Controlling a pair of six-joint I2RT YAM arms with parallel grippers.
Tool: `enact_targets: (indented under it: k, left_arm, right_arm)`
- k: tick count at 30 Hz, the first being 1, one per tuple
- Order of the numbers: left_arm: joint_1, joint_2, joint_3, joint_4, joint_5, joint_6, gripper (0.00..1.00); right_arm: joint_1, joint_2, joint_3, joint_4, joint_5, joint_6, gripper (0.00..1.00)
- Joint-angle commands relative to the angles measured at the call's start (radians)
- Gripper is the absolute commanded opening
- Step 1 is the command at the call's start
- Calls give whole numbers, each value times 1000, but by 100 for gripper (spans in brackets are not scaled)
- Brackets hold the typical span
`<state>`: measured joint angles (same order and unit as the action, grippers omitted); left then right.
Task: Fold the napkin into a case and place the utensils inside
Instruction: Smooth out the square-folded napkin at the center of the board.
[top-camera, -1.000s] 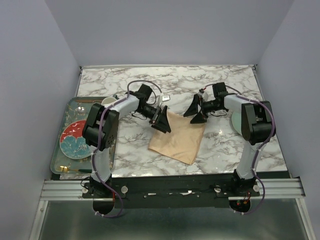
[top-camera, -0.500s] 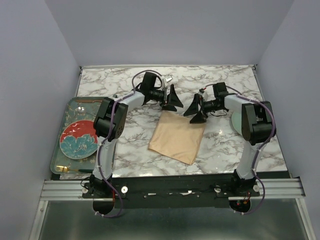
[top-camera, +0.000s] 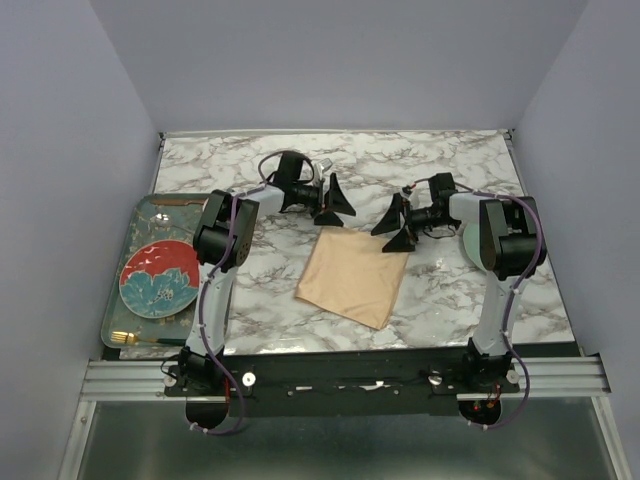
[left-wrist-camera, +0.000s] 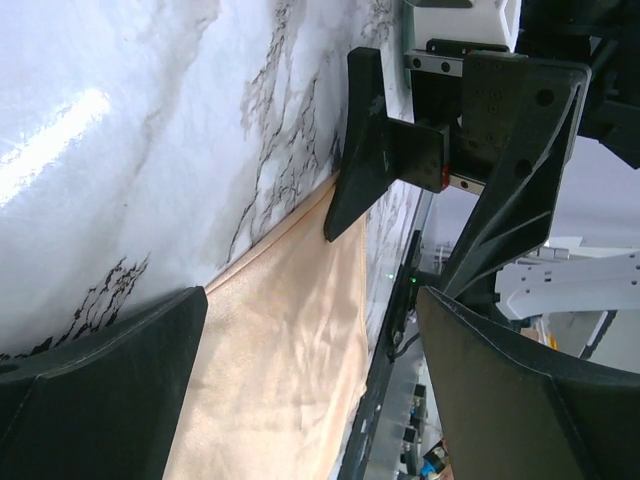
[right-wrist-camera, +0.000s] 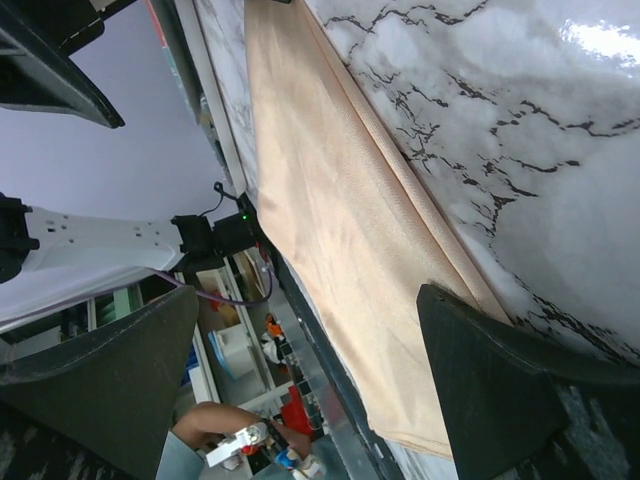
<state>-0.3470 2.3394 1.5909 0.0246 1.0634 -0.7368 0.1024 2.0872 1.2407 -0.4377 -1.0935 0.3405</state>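
utensils (top-camera: 128, 338): at tray (top-camera: 116, 316) near edge, too small to count | napkin (left-wrist-camera: 285, 340): cut off by bottom edge in left wrist view, by top edge in right wrist view | tray right rim: hidden behind left arm (top-camera: 208, 300)

We have 2 arms: the left arm (top-camera: 215, 243) and right arm (top-camera: 507, 243) share pale grey links and black joint housings, with purple cables (top-camera: 204, 318) looping alongside. The left gripper (top-camera: 337, 211) and right gripper (top-camera: 392, 230) each carry 2 black wedge-shaped fingers (left-wrist-camera: 100, 390); the right shows a white block.
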Motion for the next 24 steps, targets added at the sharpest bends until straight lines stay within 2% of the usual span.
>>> enact_targets:
  k: [1, 6, 8, 11, 12, 13, 16, 17, 19, 20, 21, 23, 24]
  left_arm:
    - [11, 49, 90, -118, -7, 137, 99]
    - [8, -50, 237, -423, -23, 431, 99]
    - [14, -107, 232, -497, -97, 505, 99]
    - [16, -271, 117, -590, -247, 687, 99]
    - [16, -358, 83, -656, -272, 732, 99]
    - [14, -402, 22, -696, -298, 889, 99]
    - [14, -579, -96, -825, -405, 1061, 99]
    - [13, -618, -167, -859, -428, 1177, 98]
    - [0, -733, -286, -929, -500, 1298, 88]
    - [-7, -773, -331, -942, -525, 1409, 81]
    - [-21, -846, -373, -957, -584, 1457, 66]
    - [-87, -909, -489, -963, -640, 1531, 49]
    - [-113, -960, -524, -963, -663, 1574, 35]
  right_arm:
    - [0, 33, -43, 4, 29, -11, 100]
    - [17, -125, -136, 77, -45, 37, 100]
    - [16, -177, -123, 71, -52, 31, 99]
    - [7, -254, -55, 4, -22, -27, 98]
    - [3, -266, -26, -33, -2, -99, 98]
    - [3, -272, 23, -80, 60, -148, 98]
    - [3, -268, 66, -205, 198, -285, 97]
    - [3, -262, 80, -231, 228, -299, 97]
    - [3, -247, 95, -263, 298, -331, 97]
    - [3, -234, 100, -280, 317, -366, 97]
    - [3, -225, 112, -291, 337, -392, 97]
    - [3, -213, 123, -314, 380, -412, 97]
    - [2, -211, 135, -320, 389, -429, 97]
